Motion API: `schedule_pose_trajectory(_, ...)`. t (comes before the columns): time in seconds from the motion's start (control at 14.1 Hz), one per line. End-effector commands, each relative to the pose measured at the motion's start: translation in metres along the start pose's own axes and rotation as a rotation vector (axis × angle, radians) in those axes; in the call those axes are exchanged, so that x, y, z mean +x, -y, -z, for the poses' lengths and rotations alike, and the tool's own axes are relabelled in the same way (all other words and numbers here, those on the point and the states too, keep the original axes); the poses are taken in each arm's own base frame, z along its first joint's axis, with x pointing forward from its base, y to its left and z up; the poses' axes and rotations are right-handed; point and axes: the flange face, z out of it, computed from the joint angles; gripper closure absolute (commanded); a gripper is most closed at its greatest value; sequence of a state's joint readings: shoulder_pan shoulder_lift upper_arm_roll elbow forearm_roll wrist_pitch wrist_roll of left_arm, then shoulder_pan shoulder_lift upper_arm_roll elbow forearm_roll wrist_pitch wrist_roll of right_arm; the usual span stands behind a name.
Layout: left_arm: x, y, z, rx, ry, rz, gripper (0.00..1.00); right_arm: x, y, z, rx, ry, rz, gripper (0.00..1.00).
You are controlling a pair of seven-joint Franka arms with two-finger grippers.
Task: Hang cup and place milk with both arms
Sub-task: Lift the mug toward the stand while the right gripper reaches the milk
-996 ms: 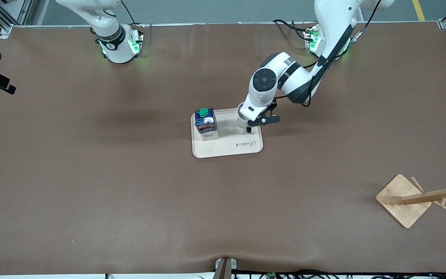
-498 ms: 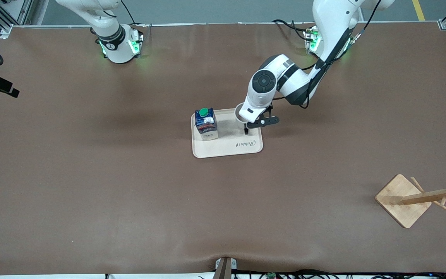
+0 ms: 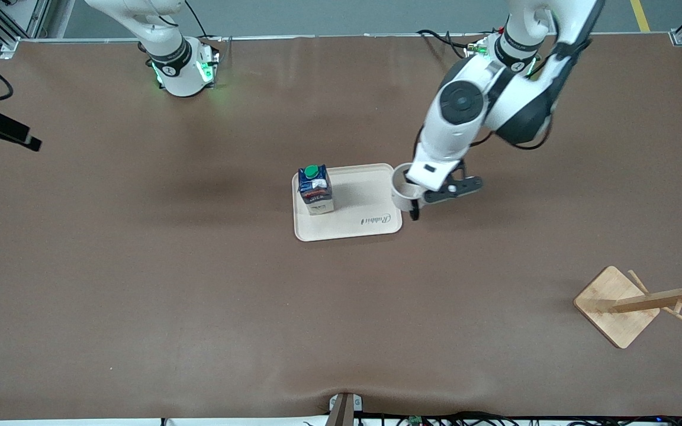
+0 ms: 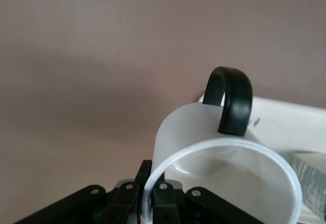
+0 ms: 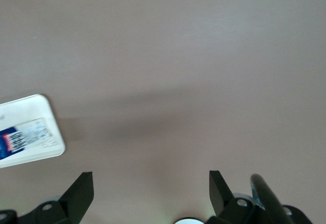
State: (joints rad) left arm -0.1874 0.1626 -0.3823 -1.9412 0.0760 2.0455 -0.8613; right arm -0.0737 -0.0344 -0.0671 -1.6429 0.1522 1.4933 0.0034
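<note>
Our left hand is clamped on the rim of the white cup, holding it in the air over the edge of the tray where the milk stands. Our right hand, fingers apart, is moving in over bare worktop. We judge the hanging step underway: next, carry the cup to the wooden rack and thread its black handle onto a peg.

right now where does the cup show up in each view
Front view: the cup is held off the tray by the left gripper, over the tray's edge toward the left arm's end.
Left wrist view: the cup fills the foreground, black handle up.
Right wrist view: not in it.
Shared landmark: the tray.
</note>
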Motion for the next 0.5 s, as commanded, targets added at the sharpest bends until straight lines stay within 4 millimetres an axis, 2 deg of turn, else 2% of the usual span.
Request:
schedule_pose_trajectory(0.0, 0.036, 0.063, 0.038, 0.014, -0.047, -0.040, 1.00, 0.030, 0.019, -0.034, 0.059, 0.056, 0.028, 0.00)
schedule_pose_trajectory(0.14, 0.066, 0.113, 0.056, 0.015, -0.072, -0.075, 1.00, 0.030, 0.030, -0.035, 0.068, 0.054, 0.045, 0.00)
schedule_pose_trajectory(0.36, 0.106, 0.185, 0.082, 0.015, -0.112, -0.128, 1.00, 0.033, 0.073, -0.042, 0.180, 0.038, 0.094, 0.00)
schedule_pose_trajectory(0.43, 0.120, 0.216, 0.089, 0.023, -0.107, -0.171, 1.00, 0.038, 0.085, -0.049, 0.196, 0.033, 0.106, 0.00)
